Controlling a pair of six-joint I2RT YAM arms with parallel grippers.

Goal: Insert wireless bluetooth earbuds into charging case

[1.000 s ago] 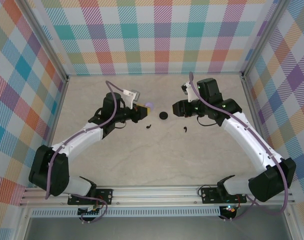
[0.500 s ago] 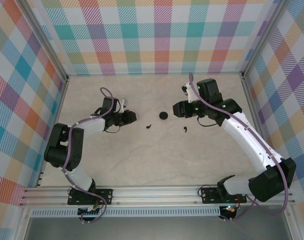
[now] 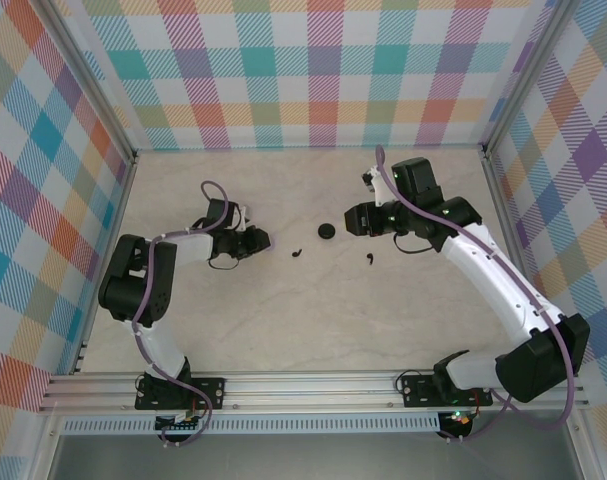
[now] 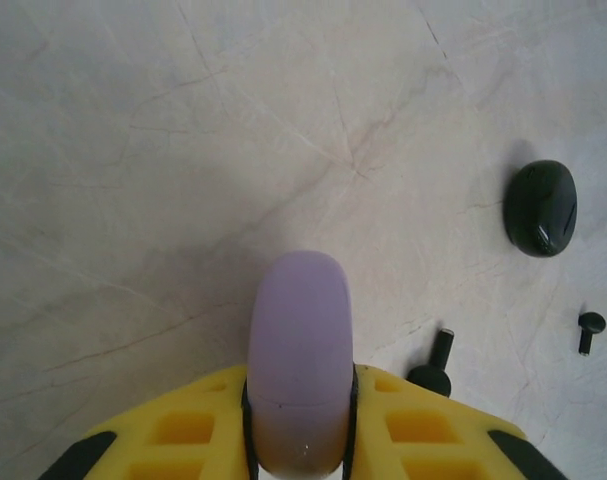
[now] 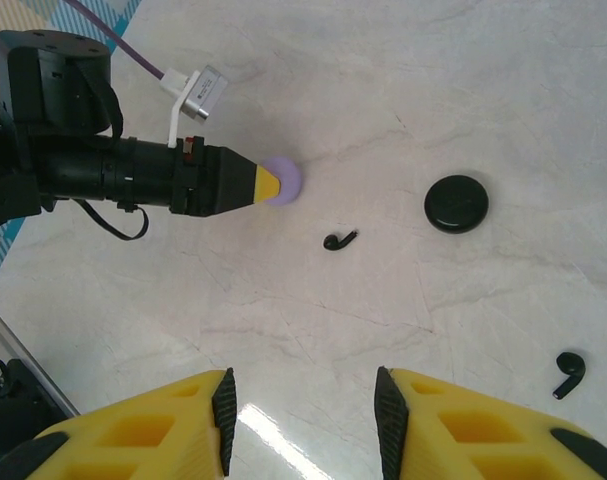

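My left gripper (image 4: 299,400) is shut on a closed lilac charging case (image 4: 299,350), held low over the table and pointing at the middle. Seen from the right wrist, that lilac case (image 5: 281,181) sticks out of the left gripper's (image 5: 266,184) yellow tip. A closed black charging case (image 3: 326,231) lies on the table between the arms. Two black earbuds lie loose: one (image 3: 297,252) just right of the left gripper (image 3: 264,240), one (image 3: 370,261) below my right gripper (image 3: 351,217). The right gripper (image 5: 303,410) hangs open above bare table with nothing between its fingers.
The marble-look tabletop (image 3: 313,320) is bounded by checked walls and an aluminium frame (image 3: 313,385) at the near edge. A purple cable (image 3: 208,195) loops over the left arm. The black case (image 5: 456,204) and both earbuds (image 5: 338,240) (image 5: 569,372) lie ahead of the right gripper.
The left arm has folded back and its gripper has moved left and down towards the table, still holding the lilac case. The right arm has stayed put.
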